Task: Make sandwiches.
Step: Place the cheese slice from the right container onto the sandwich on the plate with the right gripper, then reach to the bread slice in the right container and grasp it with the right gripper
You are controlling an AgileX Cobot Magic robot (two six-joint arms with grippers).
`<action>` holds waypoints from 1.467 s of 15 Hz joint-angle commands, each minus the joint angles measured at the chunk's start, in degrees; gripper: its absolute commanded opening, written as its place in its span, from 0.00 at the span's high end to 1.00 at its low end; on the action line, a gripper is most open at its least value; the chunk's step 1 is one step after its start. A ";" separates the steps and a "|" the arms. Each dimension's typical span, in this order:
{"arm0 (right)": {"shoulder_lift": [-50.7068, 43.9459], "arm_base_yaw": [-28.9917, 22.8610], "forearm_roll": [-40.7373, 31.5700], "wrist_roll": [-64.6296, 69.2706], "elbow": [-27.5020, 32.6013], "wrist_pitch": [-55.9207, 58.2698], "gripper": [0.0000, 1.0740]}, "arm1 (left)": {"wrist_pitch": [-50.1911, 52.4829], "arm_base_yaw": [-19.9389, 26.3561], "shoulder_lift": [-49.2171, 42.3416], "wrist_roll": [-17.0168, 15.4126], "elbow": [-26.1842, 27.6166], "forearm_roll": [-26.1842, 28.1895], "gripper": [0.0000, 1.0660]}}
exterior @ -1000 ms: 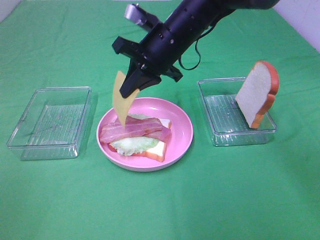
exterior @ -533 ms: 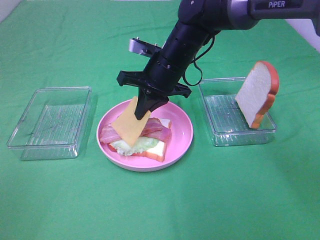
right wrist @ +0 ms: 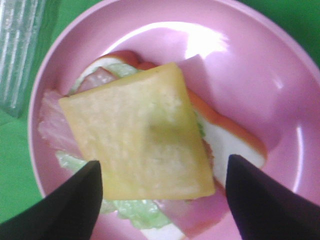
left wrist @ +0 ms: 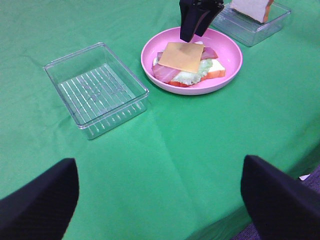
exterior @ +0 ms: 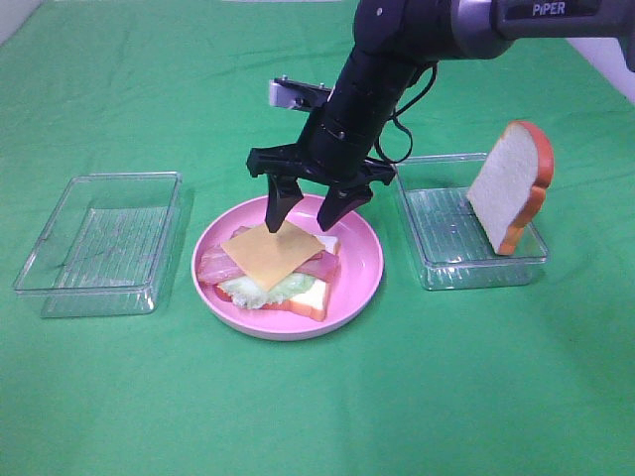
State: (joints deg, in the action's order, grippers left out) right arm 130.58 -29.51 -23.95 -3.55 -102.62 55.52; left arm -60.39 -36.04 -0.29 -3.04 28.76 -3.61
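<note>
The open-faced sandwich (exterior: 270, 268) lies on the round pink plate (exterior: 359, 268): a bread slice, pale green lettuce, pinkish bacon, and a yellow cheese square (exterior: 272, 254) on top. It also shows in the left wrist view (left wrist: 187, 65) and close up in the right wrist view (right wrist: 145, 150). My right gripper (exterior: 304, 214) hangs open and empty just above the cheese's far edge. The second bread slice (exterior: 510, 185) leans upright in the right clear tray (exterior: 437, 268). My left gripper (left wrist: 160, 200) is open and empty, far from the plate, near the table's front.
An empty clear tray (exterior: 99, 243) stands left of the plate and shows in the left wrist view (left wrist: 95, 90). Green cloth (exterior: 317, 397) covers the table. The right arm reaches down from the upper right over the plate's back.
My right gripper lowered the cheese from above the plate onto the bacon, opened and let it go. The cheese now lies flat on the stack.
</note>
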 commanded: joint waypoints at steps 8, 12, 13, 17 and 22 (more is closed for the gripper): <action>-16.27 7.10 28.93 15.99 0.11 5.10 0.36 | 0.46 0.00 -1.15 0.34 -0.17 0.23 0.22; -18.22 14.55 28.82 15.93 0.11 12.89 0.28 | 0.46 0.00 -1.15 0.34 -0.17 0.23 0.22; -17.76 15.76 28.48 15.81 0.11 14.55 0.27 | 0.46 0.00 -1.15 0.34 -0.17 0.23 0.22; -13.81 18.28 23.20 11.69 0.23 16.39 0.27 | 0.46 0.00 -1.15 0.34 -0.17 0.23 0.22; -9.85 18.22 24.98 11.80 0.23 15.99 0.30 | 0.46 0.00 -1.15 0.34 -0.17 0.23 0.22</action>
State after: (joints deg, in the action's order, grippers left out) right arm 119.98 -11.46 2.01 8.71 -102.67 69.96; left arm -60.39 -36.04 -0.29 -2.86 28.76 -3.61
